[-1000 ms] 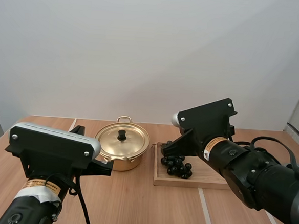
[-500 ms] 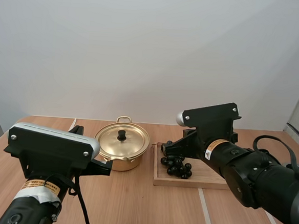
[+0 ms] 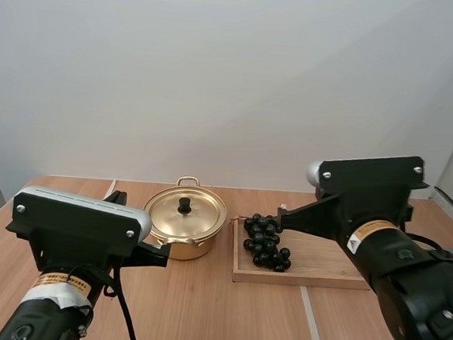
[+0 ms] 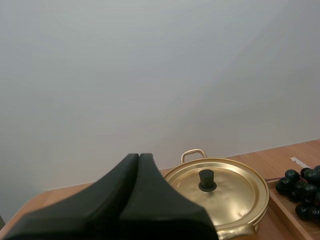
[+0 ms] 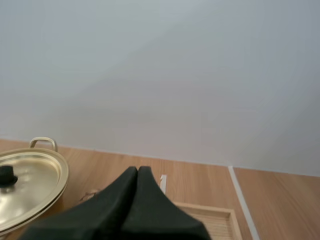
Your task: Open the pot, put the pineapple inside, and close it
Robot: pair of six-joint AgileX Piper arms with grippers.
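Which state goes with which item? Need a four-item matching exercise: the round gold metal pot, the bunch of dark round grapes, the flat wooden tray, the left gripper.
Things
1. round gold metal pot
2. bunch of dark round grapes
3. flat wooden tray
4. left gripper

States
A. lying on the tray's end nearest the pot
B. shut on nothing, one dark wedge
C. closed by a gold lid with a black knob
D. on the wooden table, right of the pot in the high view

Pairs: 1-C, 2-A, 3-D, 4-B
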